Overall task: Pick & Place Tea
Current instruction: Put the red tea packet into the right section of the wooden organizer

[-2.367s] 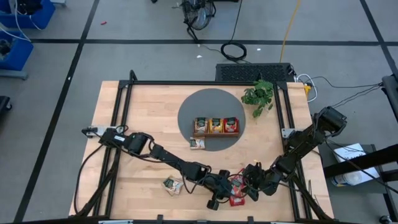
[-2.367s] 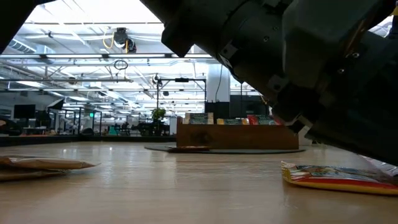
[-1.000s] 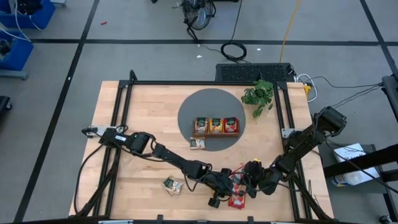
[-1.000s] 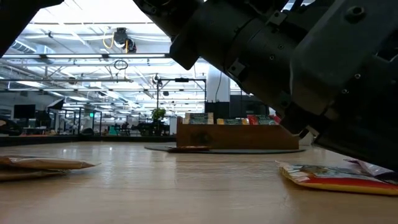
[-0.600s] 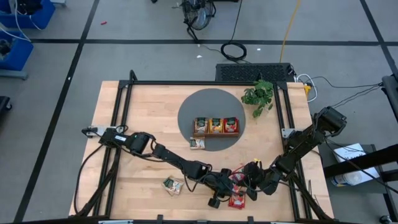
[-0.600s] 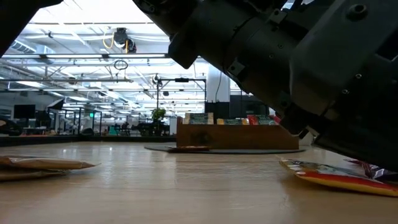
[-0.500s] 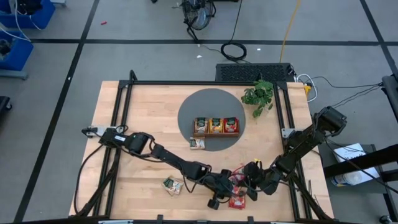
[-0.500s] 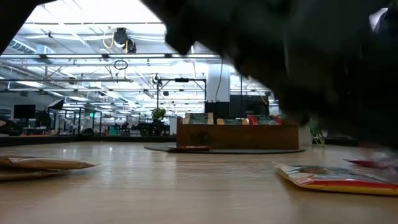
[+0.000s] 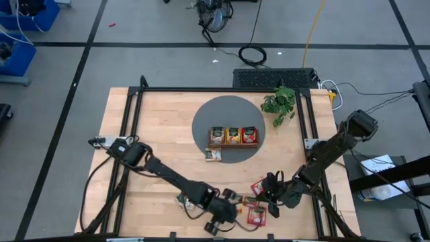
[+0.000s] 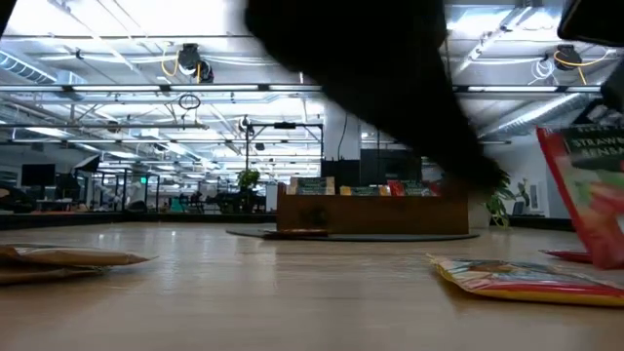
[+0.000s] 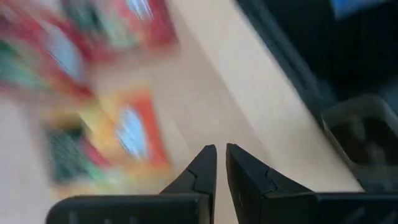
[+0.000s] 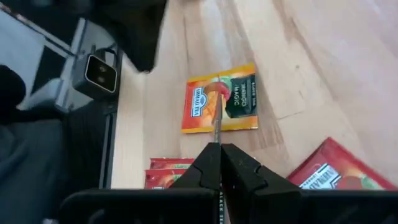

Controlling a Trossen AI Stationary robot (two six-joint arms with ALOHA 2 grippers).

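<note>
Right gripper [image 12: 219,152] clamps a red sachet [image 10: 591,195] edge-on above the counter [image 9: 161,134]; left gripper [image 11: 220,163] nearly together, holding nothing

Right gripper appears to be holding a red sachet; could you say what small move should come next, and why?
Probably raise it and swing toward the wooden tray: the right gripper is shut on the red sachet, which hangs clear of the table in the low view, with another sachet lying just beneath.
</note>
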